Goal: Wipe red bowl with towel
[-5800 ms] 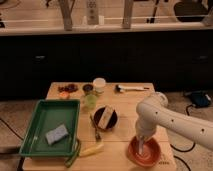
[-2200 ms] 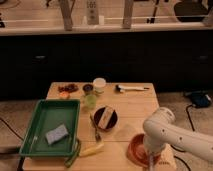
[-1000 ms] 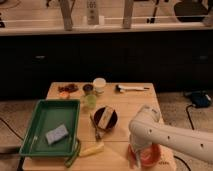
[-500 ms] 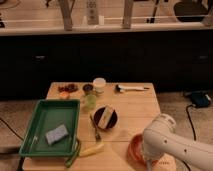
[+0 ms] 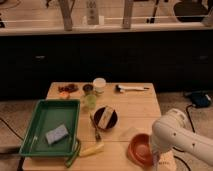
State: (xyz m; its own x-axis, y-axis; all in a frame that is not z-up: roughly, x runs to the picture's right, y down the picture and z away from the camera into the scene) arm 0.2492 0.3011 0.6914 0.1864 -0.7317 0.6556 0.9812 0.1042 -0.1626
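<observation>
Since a second ago my arm has swung back right, uncovering most of the red bowl (image 5: 139, 149) at the table's front right. My gripper (image 5: 156, 157) is at its right rim, its hold impossible to tell. Best to press lightly and sweep round the inside. One red bowl, one green tray (image 5: 30, 136), one sponge (image 5: 56, 134), two cups (image 5: 99, 85).

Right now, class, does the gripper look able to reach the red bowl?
Probably yes: the gripper hangs at the rim of the red bowl, and nothing lies between them.

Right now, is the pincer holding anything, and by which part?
Cannot be told: the pincer sits low by the red bowl, mostly hidden by the arm.
</observation>
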